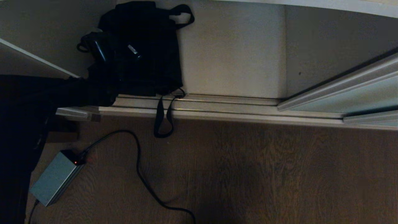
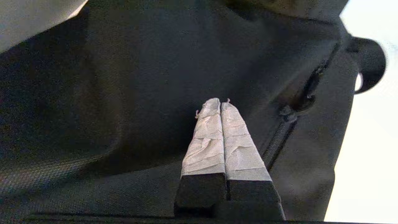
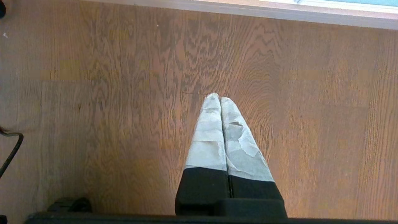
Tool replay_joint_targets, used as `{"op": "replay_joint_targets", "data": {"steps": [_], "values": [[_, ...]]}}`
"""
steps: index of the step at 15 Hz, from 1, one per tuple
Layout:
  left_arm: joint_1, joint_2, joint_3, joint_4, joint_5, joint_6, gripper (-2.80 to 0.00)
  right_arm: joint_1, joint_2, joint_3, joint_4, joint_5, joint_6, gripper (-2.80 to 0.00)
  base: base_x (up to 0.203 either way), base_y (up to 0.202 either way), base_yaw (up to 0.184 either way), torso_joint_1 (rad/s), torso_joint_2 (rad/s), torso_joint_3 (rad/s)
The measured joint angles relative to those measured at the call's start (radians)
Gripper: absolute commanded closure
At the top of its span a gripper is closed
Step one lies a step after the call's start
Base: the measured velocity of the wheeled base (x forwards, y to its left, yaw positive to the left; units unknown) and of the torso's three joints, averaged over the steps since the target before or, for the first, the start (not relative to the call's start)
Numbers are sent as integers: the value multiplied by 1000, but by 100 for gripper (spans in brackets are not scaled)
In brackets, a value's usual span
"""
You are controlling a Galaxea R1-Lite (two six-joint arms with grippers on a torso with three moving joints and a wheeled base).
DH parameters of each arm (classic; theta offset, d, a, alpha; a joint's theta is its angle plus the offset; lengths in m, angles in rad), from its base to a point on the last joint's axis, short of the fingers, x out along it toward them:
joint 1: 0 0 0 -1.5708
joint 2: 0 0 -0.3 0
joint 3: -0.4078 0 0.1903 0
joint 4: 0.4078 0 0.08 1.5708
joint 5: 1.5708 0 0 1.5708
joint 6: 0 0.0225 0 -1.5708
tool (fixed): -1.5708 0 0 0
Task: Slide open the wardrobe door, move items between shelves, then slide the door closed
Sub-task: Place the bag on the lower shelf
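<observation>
The left gripper [image 2: 220, 101] has its two tape-wrapped fingers [image 2: 206, 146] pressed flat together, nothing caught between them, with the tips right up against the black fabric bag [image 2: 130, 102]; whether they actually touch the cloth cannot be told. In the left wrist view the bag's dark weave fills nearly everything ahead of and around the fingers, its zipper [image 2: 281, 137] runs just beside them, and one loop strap [image 2: 368, 63] curls out past the bag's far edge against a pale surface. In the head view the left arm [image 1: 59, 90] reaches in from the left edge, and its end merges with the bag [image 1: 146, 46], which lies slumped on the white bottom shelf [image 1: 233, 53] of the wardrobe, a small white label [image 1: 132, 49] on the arm's end. One long strap [image 1: 161, 119] trails from the bag over the grooved metal floor track [image 1: 217, 105] and onto the wooden floor [image 1: 264, 174]. The sliding wardrobe door [image 1: 351, 96] sits well away from the bag, at the right end of the track, leaving the compartment open. The right gripper [image 3: 220, 98] hangs well apart from all this over bare floorboards, fingers likewise closed tight on nothing. On the floor near the left arm lies a grey power adapter [image 1: 54, 179] with a black cable [image 1: 140, 168].
</observation>
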Motion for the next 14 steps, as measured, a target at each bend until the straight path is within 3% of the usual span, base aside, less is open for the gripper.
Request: {"op": "replay_joint_targets", "data": {"steps": [3,7,11,14], "values": [[-1,-43,109,14,-55,43,0,0,0,0,0,0,0,0,0,0,0,0,0,0],[-6,-133,344,11,-172,117,0,0,0,0,0,0,0,0,0,0,0,0,0,0],[-81,-222,520,15,-184,154,0,0,0,0,0,0,0,0,0,0,0,0,0,0],[-148,-273,655,16,-182,247,0,0,0,0,0,0,0,0,0,0,0,0,0,0]]}}
